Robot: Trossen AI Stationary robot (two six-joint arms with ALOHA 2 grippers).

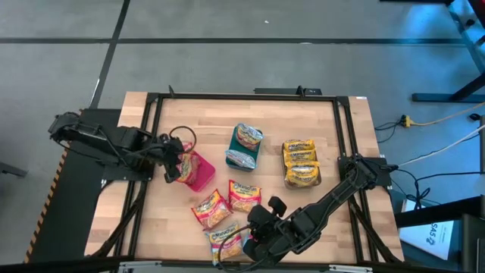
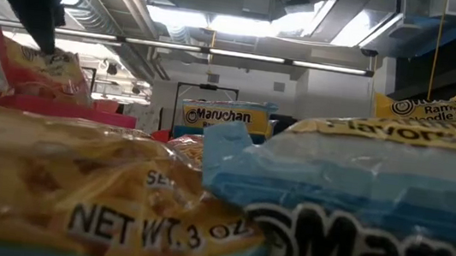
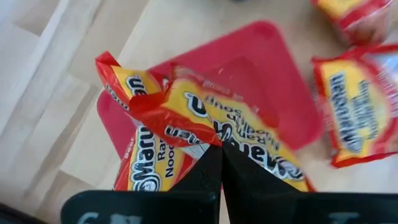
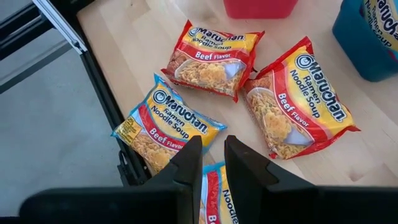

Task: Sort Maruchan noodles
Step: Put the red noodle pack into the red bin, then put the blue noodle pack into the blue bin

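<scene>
A red noodle packet [image 3: 205, 118] is pinched by the closed left gripper [image 3: 221, 152] over the pink bin [image 3: 273, 74]; the right gripper [image 4: 213, 163] is held slightly parted over a packet [image 4: 217, 193], nothing gripped.

red packets [image 4: 210, 59] [image 4: 295, 99]: "Maruchan Ramen Noodle Soup Beef Flavor" | blue-edged packet [image 4: 165, 127]: same text | low view: near packet [image 2: 99, 204] "NET WT. 3 OZ"; far packet [image 2: 216, 115] "Maruchan"

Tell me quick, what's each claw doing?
Left gripper: shut on a red noodle packet over the pink bin.
Right gripper: open, holding nothing.
</scene>
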